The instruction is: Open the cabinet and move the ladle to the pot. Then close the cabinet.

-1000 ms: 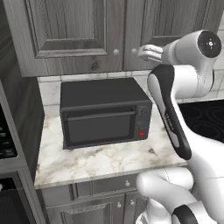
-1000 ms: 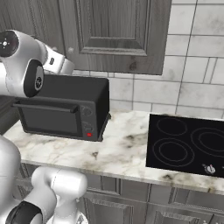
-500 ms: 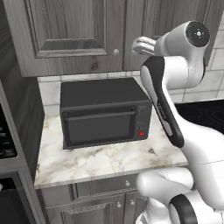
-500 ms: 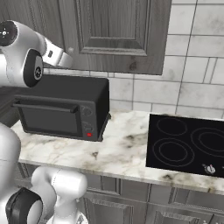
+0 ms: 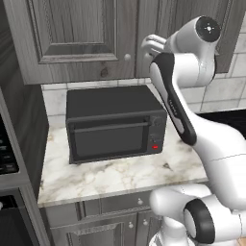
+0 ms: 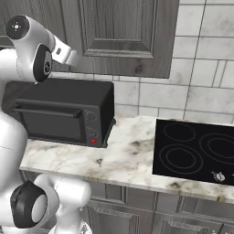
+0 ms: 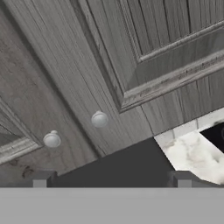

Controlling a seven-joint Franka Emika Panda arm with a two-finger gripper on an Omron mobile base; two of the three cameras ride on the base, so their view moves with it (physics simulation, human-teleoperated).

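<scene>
Grey wood doors: you have the cabinet (image 5: 77, 38) shut above the worktop, two doors meeting at a seam, so nothing inside can be reached yet.
Knobs: count two, one knob (image 7: 99, 119) on the door nearer the stove and one knob (image 7: 52, 139) on the other, both low and close to the seam, where a pull swings a door most easily.
Gripper: your gripper (image 5: 150, 44) is raised to knob height just in front of the doors, jaws spread as wide as they go and holding nothing; in the hand view the two fingertips (image 7: 40, 179) sit below the knobs, apart from them.
Why held so: you look to be lining up on a knob, I judge; no contact shows.
Microwave: one black microwave (image 5: 115, 122) stands on the worktop (image 6: 137, 155) under the doors, towards the back edge, so your arm must reach over it.
Stove: one black stove top (image 6: 196, 153) is set into the worktop at the right end, three rings in view.
Ladle: hidden, presumably behind the shut doors; you cannot confirm it.
Pot: I cannot place it from here.
</scene>
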